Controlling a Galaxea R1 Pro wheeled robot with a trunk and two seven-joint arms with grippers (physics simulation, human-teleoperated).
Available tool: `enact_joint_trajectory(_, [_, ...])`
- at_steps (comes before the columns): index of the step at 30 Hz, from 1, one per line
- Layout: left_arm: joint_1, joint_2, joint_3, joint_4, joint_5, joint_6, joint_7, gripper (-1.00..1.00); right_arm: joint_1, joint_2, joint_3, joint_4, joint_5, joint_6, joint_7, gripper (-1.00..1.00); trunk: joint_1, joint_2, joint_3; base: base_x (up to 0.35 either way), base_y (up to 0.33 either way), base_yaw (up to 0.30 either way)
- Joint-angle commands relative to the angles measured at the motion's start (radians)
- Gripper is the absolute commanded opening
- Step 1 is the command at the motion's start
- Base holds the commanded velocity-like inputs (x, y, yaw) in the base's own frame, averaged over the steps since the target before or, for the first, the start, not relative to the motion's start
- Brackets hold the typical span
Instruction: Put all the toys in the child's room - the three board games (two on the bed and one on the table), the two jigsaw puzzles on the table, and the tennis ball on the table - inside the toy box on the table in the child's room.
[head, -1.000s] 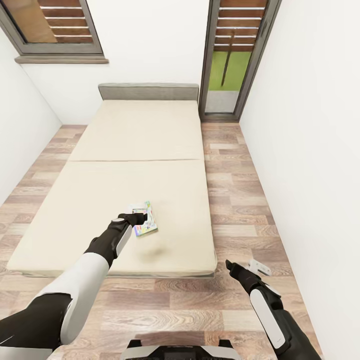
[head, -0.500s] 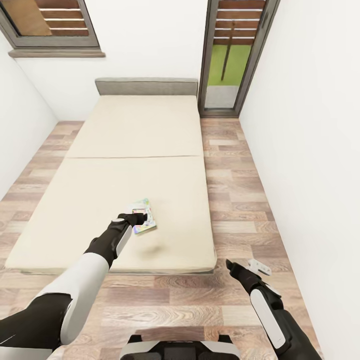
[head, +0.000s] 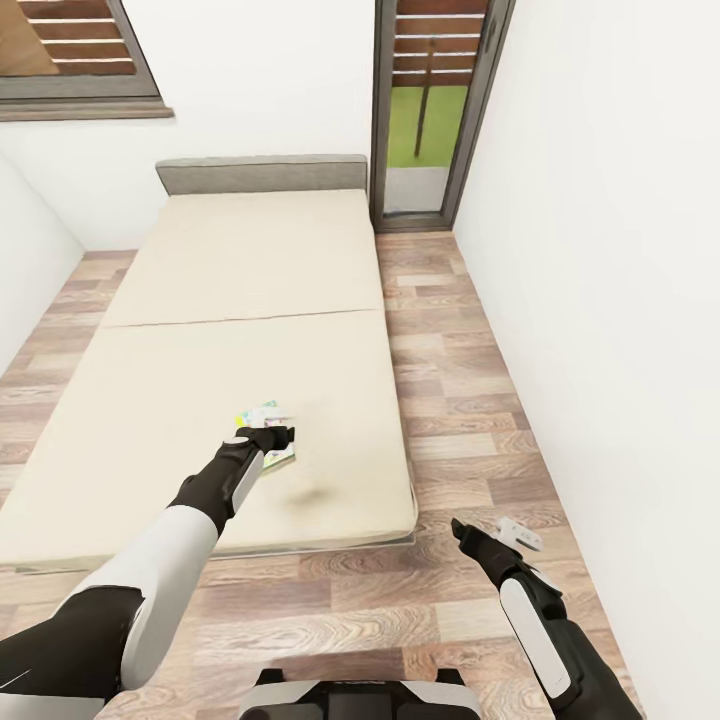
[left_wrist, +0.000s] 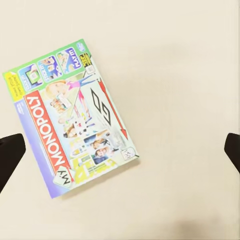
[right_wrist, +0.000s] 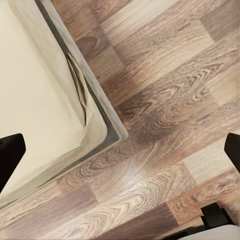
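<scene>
Left gripper (head: 272, 436): hung above the bed with its jaws spread wide; in the left wrist view the two dark fingertips (left_wrist: 10, 159) sat at opposite edges of the picture, nothing between them but the mattress and the game, and neither tip touched the box.
Board game (left_wrist: 70, 119): a "My Monopoly" box lay flat, face up, on the cream mattress, tilted askew to the fingers' line; in the head view it lay partly hidden under the left gripper, near the foot end of the bed toward its right side.
Right gripper (head: 490, 541): held over the wooden floor just beyond the bed's foot corner, jaws parted wide and empty; its fingertips (right_wrist: 9, 156) showed at either edge of the right wrist view.
Bed (head: 250, 270): cream mattress in two sections with a grey headboard against the far wall.
Bed corner (right_wrist: 107, 131): grey base edge and creased cream cover met the wooden floor (right_wrist: 165, 115).
Room: a window upper left, a glazed door beside the headboard.
</scene>
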Motion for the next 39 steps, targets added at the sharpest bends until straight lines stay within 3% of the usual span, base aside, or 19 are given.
enact_joint_trajectory(1, [0.000,0.000,-0.002,-0.002,0.001,0.006,0.004,1.00,0.000,-0.001,0.003,-0.002,-0.009,0.002,-0.009,1.00,0.001,-0.002,-0.001,0.000,0.000,-0.026])
enact_joint_trajectory(18, [0.001,0.003,0.002,-0.002,0.002,0.004,0.004,1.00,0.000,0.004,0.006,-0.002,-0.002,0.001,-0.009,1.00,0.001,-0.002,-0.001,0.047,0.021,-0.005])
enact_joint_trajectory(29, [0.001,0.003,0.001,-0.002,0.003,0.004,0.007,1.00,0.000,0.009,0.001,0.001,0.114,0.000,-0.013,1.00,0.001,-0.002,-0.001,0.053,0.026,0.000])
enact_joint_trajectory(39, [0.001,0.003,0.000,-0.002,0.003,0.004,0.007,1.00,0.000,0.010,-0.001,0.001,0.122,0.000,-0.013,1.00,0.001,-0.002,-0.001,0.001,0.001,0.000])
